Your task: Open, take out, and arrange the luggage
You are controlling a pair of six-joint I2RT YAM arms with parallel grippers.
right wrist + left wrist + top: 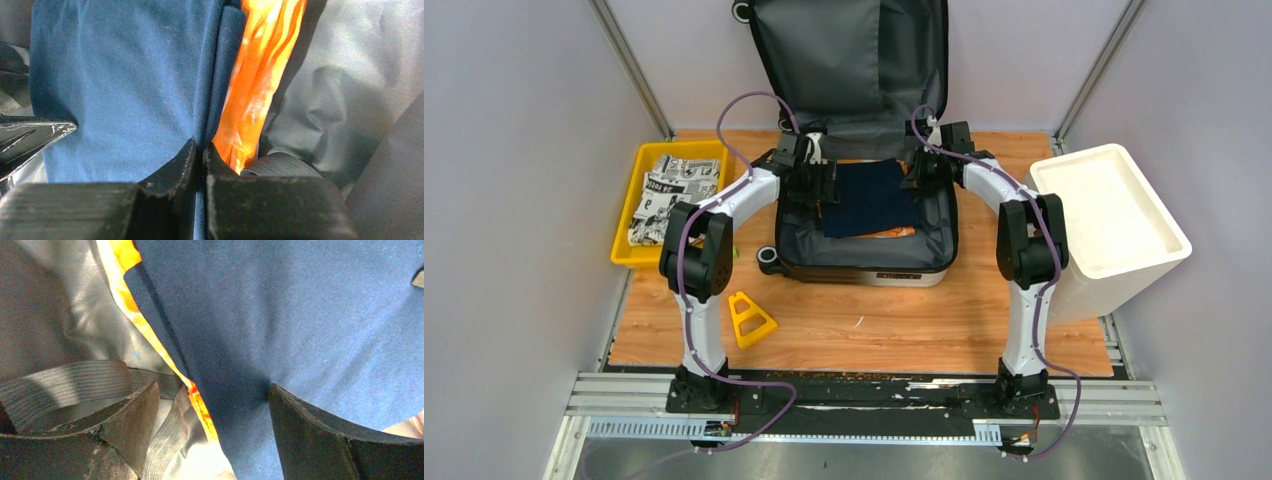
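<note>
The luggage [864, 272] lies open on the wooden table, its lid [854, 60] upright against the back wall and the dark grey lining showing. In the lower half lies a folded navy cloth [869, 198] on an orange fabric [892, 232]. My left gripper [824, 190] is open at the cloth's left edge. In the left wrist view the left gripper [214, 387] straddles the navy cloth [300, 315] and the orange edge [145, 330] beside a grey strap [65, 385]. My right gripper [916, 178] is shut on the cloth's right edge. The right wrist view shows the right gripper [201, 145] pinching the navy fold [125, 85] next to the orange fabric [255, 85].
A yellow tray [679, 148] at the left holds black-and-white printed cloth [669, 195]. A tall white bin [1089, 290] stands at the right table edge. A small yellow triangular piece [751, 318] lies in front of the luggage near the left arm.
</note>
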